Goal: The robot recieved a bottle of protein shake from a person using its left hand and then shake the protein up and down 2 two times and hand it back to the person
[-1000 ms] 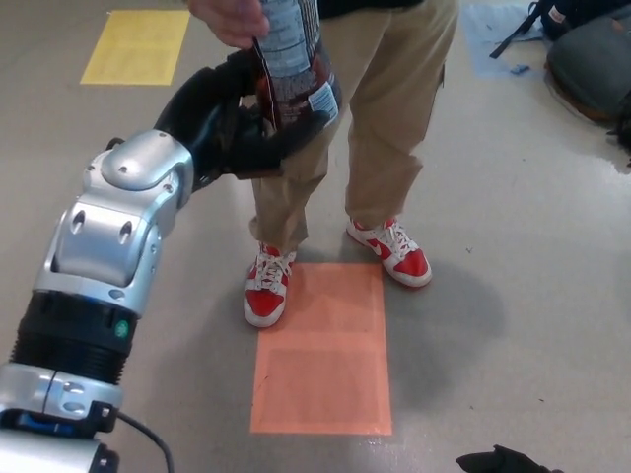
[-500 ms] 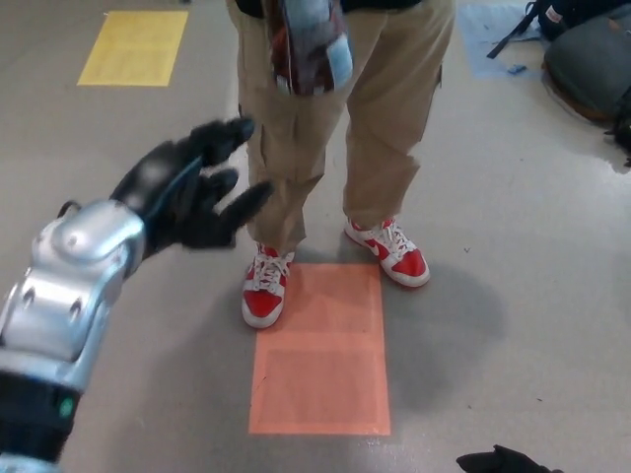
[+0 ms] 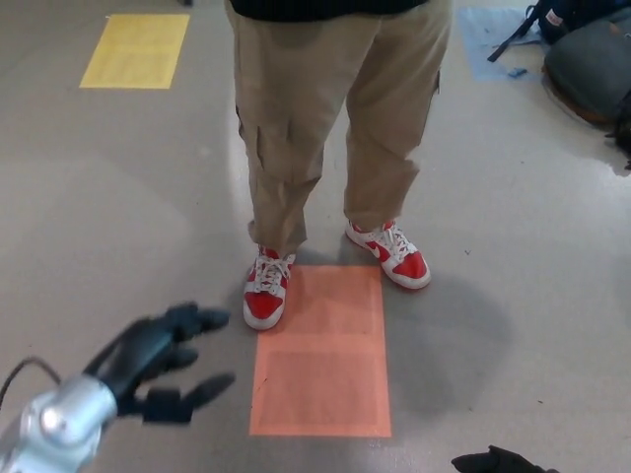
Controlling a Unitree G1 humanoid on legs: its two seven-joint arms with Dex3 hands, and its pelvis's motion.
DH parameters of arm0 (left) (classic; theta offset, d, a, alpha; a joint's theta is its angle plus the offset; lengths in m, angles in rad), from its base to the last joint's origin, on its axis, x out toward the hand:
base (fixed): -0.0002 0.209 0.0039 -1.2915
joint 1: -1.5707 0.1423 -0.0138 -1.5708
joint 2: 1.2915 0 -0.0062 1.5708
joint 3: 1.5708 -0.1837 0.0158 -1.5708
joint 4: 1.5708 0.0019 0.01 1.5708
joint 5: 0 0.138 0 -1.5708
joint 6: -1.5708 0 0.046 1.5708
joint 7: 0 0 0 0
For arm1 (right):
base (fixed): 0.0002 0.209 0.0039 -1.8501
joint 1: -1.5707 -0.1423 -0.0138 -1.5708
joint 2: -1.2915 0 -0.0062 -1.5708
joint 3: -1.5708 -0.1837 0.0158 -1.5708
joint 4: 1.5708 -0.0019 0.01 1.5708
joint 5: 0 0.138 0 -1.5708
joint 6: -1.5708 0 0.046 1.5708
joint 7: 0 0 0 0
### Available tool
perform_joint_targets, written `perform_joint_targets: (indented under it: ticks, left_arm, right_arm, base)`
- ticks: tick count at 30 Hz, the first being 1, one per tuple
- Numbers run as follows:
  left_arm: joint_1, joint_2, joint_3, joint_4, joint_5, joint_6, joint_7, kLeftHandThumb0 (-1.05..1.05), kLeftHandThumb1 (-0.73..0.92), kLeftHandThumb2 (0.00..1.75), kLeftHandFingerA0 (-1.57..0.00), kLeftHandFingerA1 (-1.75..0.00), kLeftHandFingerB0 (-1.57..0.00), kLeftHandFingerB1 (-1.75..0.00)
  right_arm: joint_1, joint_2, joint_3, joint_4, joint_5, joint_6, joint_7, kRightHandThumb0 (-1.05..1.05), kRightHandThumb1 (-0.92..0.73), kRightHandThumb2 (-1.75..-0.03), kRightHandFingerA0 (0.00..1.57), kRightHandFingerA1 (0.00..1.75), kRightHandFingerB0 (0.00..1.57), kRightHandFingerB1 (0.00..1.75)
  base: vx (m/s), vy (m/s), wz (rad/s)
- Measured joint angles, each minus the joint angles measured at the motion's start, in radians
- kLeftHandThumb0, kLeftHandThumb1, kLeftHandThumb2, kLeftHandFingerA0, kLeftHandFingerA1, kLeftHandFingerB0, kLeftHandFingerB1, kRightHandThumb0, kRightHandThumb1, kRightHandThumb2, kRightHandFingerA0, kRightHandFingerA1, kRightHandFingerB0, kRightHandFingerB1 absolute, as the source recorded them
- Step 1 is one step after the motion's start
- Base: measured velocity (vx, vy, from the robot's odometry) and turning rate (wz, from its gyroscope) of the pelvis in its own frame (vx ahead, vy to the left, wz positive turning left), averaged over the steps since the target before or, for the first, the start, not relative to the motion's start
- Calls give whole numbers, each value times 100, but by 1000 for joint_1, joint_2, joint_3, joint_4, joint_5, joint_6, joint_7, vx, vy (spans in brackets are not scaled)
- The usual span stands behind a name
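Right hand [image 3: 498, 459]: a dark shape at the near bottom edge, right of centre; too little shows to tell whether it is open or closed.
Left hand [image 3: 163, 360]: low at the near left, with nothing in its grasp. The thumb and two fingers are spread apart and point right and away, toward the person. Heavy motion blur is present on the hand.
Left forearm [image 3: 54, 429]: the silver wrist housing sits at the near left corner with a black cable looping off it; the arm is drawn back and down, close to the body.
Change: one second ago the left hand was raised and wrapped on the bottle at the person's hand; half a second ago it was already free and open while the person kept the bottle; now it has dropped well below that height.
Orange floor mark [image 3: 320, 350]: a rectangle just right of the left hand, in the middle ground.
Person [image 3: 335, 118]: standing at the far edge of the orange mark in tan trousers and red-and-white shoes [image 3: 266, 291]; no hands are in frame.
Bottle: not in view; last seen in the person's grip, so judged to be with the person above the frame.
Task meaning: the hand-back appears done and the arm is retracting.
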Motion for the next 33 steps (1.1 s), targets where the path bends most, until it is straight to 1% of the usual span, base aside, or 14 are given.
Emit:
perform_joint_targets:
  ticks: [7, 9, 12, 14, 15, 18, 21, 24, 25, 28, 29, 30, 32, 33]
  left_arm:
    - [58, -3, -22, 192, 39, -114, 81, -70, 48, 78, -28, -45, -14, -38]
    - [58, -6, -24, 241, 49, -143, 102, -65, 41, 72, -30, -47, -11, -36]
    - [56, -11, -27, 328, 64, -193, 138, -69, 45, 77, -28, -45, -7, -35]
    - [51, -11, -33, 386, 72, -226, 161, -71, 47, 78, -29, -45, -8, -35]
    - [45, -11, -38, 420, 79, -244, 175, -73, 49, 81, -34, -46, -9, -36]
    - [17, -11, -61, 495, 105, -283, 214, -74, 50, 82, -35, -46, -11, -37]
    - [-17, -10, -92, 587, 143, -331, 268, -74, 51, 83, -32, -45, -8, -37]
    - [-57, -10, -115, 670, 178, -382, 321, -71, 50, 84, -26, -45, -4, -30]
    - [-70, -10, -121, 699, 189, -403, 341, -71, 49, 82, -25, -45, -4, -26]
    - [-96, -14, -123, 759, 204, -450, 373, -67, 46, 79, -23, -44, -5, -23]
    - [-107, -16, -122, 782, 207, -469, 382, -63, 57, 58, -29, -33, -5, -21]
    - [-115, -18, -121, 796, 208, -481, 388, -63, 57, 57, -29, -33, -3, -23]
    - [-140, -26, -116, 842, 213, -518, 406, -62, 57, 57, -30, -33, -2, -22]
    - [-151, -30, -114, 860, 216, -533, 415, -67, 46, 79, -24, -46, -1, -16]
  right_arm:
    - [-16, 0, 7, -1, -3, 9, 0, -18, -72, -62, 90, 47, 72, 43]
    - [-26, 0, 8, -1, -4, 13, 0, -15, -74, -62, 87, 47, 71, 43]
    - [-46, 0, 7, -2, -4, 18, 0, -13, -74, -62, 87, 47, 72, 43]
    - [-59, 0, 5, -2, -4, 21, 2, -14, -74, -63, 87, 47, 72, 43]
    - [-70, 0, 5, -1, -4, 24, 3, -14, -74, -62, 89, 48, 73, 44]
    - [-97, 0, 3, 1, -3, 32, 7, -17, -72, -62, 89, 47, 73, 43]
    - [-129, -1, 3, 5, -4, 43, 7, -19, -73, -62, 89, 46, 72, 42]
    - [-158, -1, 2, 12, -3, 59, 12, -16, -72, -62, 89, 47, 73, 43]
    - [-165, -2, 3, 15, -3, 64, 13, -15, -71, -62, 89, 47, 72, 43]
    - [-177, -5, 8, 22, -5, 78, 13, -17, -72, -62, 88, 47, 72, 42]
    - [-183, -4, 8, 28, -6, 84, 13, -18, -72, -62, 87, 46, 70, 42]
    - [-187, -4, 8, 31, -6, 89, 13, -19, -73, -62, 84, 45, 67, 41]
    - [-201, -4, 9, 39, -6, 107, 14, -22, -71, -61, 81, 45, 63, 39]
    - [-206, -4, 9, 41, -6, 116, 14, -21, -69, -61, 81, 45, 62, 39]
  base:
    - [0, 0, 0]
    - [0, 0, 0]
    - [0, 0, 0]
    - [0, 0, 0]
    - [0, 0, 0]
    - [0, 0, 0]
    - [0, 0, 0]
    - [0, 0, 0]
    - [0, 0, 0]
    - [0, 0, 0]
    - [0, 0, 0]
    - [0, 0, 0]
    - [0, 0, 0]
    - [0, 0, 0]
